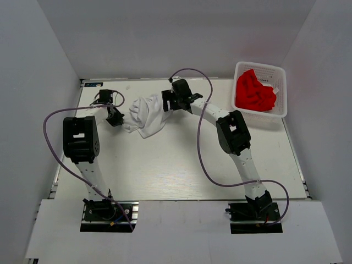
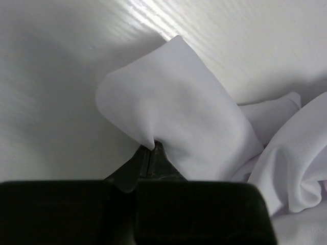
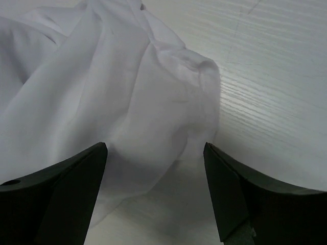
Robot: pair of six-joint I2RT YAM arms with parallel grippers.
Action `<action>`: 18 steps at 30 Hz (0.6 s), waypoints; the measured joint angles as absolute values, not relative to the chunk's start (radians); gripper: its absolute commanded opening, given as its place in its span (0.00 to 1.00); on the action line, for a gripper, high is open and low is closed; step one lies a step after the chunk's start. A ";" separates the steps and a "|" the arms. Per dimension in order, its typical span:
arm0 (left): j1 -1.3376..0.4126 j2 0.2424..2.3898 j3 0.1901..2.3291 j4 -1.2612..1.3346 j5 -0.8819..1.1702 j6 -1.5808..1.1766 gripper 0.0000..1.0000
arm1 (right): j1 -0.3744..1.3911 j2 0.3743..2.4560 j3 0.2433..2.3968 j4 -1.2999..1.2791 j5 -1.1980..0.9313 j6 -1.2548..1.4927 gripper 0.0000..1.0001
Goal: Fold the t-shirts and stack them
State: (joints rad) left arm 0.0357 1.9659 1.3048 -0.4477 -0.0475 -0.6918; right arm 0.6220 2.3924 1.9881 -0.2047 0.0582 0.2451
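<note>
The white t-shirt (image 1: 146,115) lies crumpled at the far middle of the table. My left gripper (image 1: 115,118) is at its left edge, shut on a fold of the white cloth (image 2: 173,107); its fingertips (image 2: 152,153) are pressed together. My right gripper (image 1: 170,104) is at the shirt's right edge, open, its fingers (image 3: 76,173) spread over a thin flap of the white t-shirt (image 3: 127,102) without holding it. The red t-shirt (image 1: 254,92) lies bunched in the white lattice basket (image 1: 280,96) at the far right.
The table (image 1: 181,159) is pale wood-grain. White walls stand close on the left, back and right. Purple cables (image 1: 201,143) loop over both arms. The basket sits against the table's far right corner.
</note>
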 measured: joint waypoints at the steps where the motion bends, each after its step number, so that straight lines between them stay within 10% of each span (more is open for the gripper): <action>1: 0.036 1.974 1.311 -0.437 -0.032 -0.687 0.00 | 0.622 2.411 2.002 -0.203 0.050 0.257 0.75; 5: 0.038 1.985 1.318 -0.404 0.029 -0.664 0.00 | 0.622 2.463 2.014 -0.199 0.001 0.289 0.00; 18: 0.037 1.768 1.325 -0.412 0.022 -0.587 0.00 | 0.622 2.167 1.791 -0.166 0.084 0.180 0.00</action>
